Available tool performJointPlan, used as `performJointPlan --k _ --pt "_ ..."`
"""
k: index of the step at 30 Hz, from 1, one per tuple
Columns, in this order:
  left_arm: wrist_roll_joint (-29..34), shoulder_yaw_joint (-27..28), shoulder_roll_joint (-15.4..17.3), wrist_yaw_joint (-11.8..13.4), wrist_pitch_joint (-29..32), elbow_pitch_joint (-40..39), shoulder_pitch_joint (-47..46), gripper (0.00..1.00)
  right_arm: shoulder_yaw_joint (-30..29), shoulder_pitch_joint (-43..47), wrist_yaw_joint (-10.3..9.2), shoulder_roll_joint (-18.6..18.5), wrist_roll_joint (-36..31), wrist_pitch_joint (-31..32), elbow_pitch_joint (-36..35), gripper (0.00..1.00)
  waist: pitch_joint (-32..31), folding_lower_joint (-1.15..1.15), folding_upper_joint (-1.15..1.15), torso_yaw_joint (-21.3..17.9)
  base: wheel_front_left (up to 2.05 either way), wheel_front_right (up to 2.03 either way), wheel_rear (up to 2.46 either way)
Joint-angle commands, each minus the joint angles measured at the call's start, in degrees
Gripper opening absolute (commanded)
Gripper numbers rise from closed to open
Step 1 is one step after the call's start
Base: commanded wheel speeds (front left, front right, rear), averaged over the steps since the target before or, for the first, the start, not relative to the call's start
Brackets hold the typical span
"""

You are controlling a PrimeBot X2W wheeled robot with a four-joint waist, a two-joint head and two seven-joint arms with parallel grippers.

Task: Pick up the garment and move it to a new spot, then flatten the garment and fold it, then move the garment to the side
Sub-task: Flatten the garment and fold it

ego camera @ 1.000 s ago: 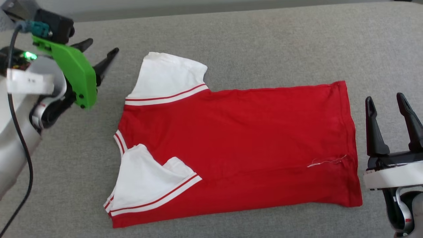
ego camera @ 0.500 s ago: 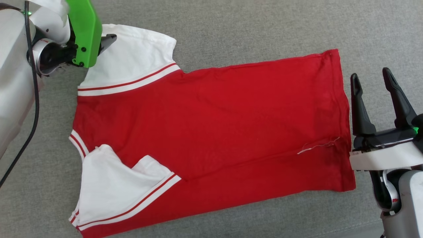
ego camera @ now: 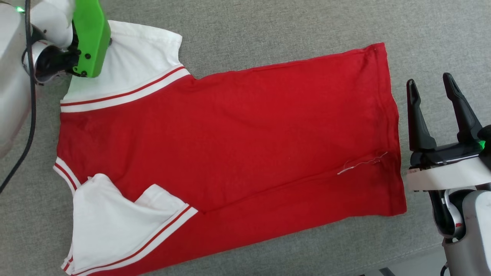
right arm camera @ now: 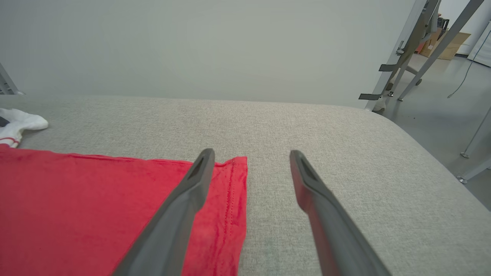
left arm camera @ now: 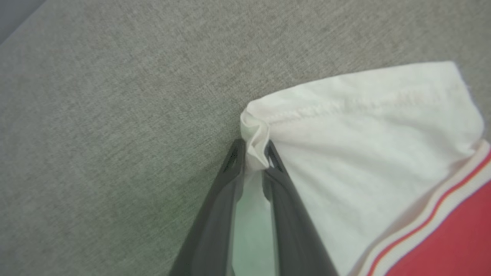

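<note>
left wrist view: left end effector [left arm camera: 254, 153] pinches red garment's [left arm camera: 364, 153] white sleeve (hem bunched); right end effector [right arm camera: 251, 153] spread.

garment [ego camera: 230, 145]: one, just the single red tee
white sleeves [ego camera: 111, 222]: two, one at each side of the neck end
striped sleeve bands [ego camera: 126, 94]: two, one per sleeve
striped collar trim [ego camera: 66, 174]: one
loose white thread [ego camera: 360, 165]: one, near the hem
grippers: two, left gripper [left arm camera: 254, 147] and right gripper [ego camera: 429, 78]
dark fingers [right arm camera: 184, 207]: four total, a pair on each gripper
green cover [ego camera: 88, 38]: one, on the left arm
green lights [ego camera: 481, 144]: two, one per arm
black cable [ego camera: 33, 107]: one
grey padded surface [ego camera: 268, 30]: one
metal stand legs [right arm camera: 402, 57]: a few, too cluttered back there for a firm count
</note>
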Motion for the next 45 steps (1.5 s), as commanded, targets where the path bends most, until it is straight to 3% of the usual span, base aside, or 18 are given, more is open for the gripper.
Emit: performJointPlan --k 1,7,11,19,25,29,33,38,41,44,45 --pt "-0.4 -1.95 -0.27 -0.13 -0.65 0.83 3.45 0.0 -0.17 -1.22 -0.04 -0.72 0.37 -0.62 -0.11 1.0 -0.89 0.0 0.0 0.81 0.0 0.0 0.0" --pt "0.29 -2.98 -0.32 -0.14 -8.45 0.14 3.06 0.0 -0.9 -3.76 -0.04 -5.73 1.39 0.54 -1.46 1.0 -4.12 0.0 0.0 2.99 0.0 0.0 0.0" --pt "-0.15 -4.2 -0.72 -0.14 -12.69 -2.08 3.45 0.0 0.76 -6.54 -0.04 -11.72 3.27 7.19 -1.47 1.0 -6.24 0.0 0.0 4.96 0.0 0.0 0.0" --pt "0.29 -7.28 -1.52 -0.14 -18.95 -8.04 4.03 0.0 9.16 -14.45 -0.04 -24.71 15.06 29.64 -0.61 1.0 -8.78 0.0 0.0 9.03 0.0 0.0 0.0" --pt "0.66 -8.26 -2.0 -0.14 -21.71 -10.89 3.78 0.0 14.75 -20.46 -0.04 -30.66 25.85 49.02 3.61 1.0 -8.6 0.0 0.0 11.4 0.0 0.0 0.0" --pt "1.24 -8.7 -2.45 -0.14 -22.59 -12.02 3.02 0.0 16.57 -23.95 -0.04 -31.71 29.1 57.77 7.43 1.0 -7.56 0.0 0.0 12.77 0.0 0.0 0.0" --pt "1.83 -8.98 -2.88 -0.14 -23.36 -12.65 2.11 0.0 18.32 -26.56 -0.04 -30.79 29.55 61.66 11.71 1.0 -6.21 0.0 0.0 13.83 0.0 0.0 0.0" --pt "2.21 -9.21 -3.44 -0.14 -23.85 -13.28 0.63 0.0 20.3 -28.01 -0.04 -28.02 29.14 61.27 16.4 1.0 -4.21 0.0 0.0 15.01 0.0 0.0 0.0" --pt "2.34 -9.47 -3.87 -0.14 -24.71 -13.04 -0.37 0.0 26.55 -26.41 -0.04 -25.61 28.58 60.28 23.04 1.0 -2.47 0.0 0.0 15.81 0.0 0.0 0.0" --pt "2.17 -9.58 -3.83 -0.14 -24.82 -12.74 -0.22 0.0 28.2 -26.06 -0.04 -25.58 30.05 59.86 24.36 1.0 -2.46 0.0 0.0 15.74 0.0 0.0 0.0" --pt "2.12 -9.61 -3.73 -0.14 -24.94 -12.59 -0.11 0.0 28.42 -26.18 -0.04 -25.79 30.46 59.3 24.7 0.37 -2.62 0.0 0.0 15.59 0.0 0.0 0.0"
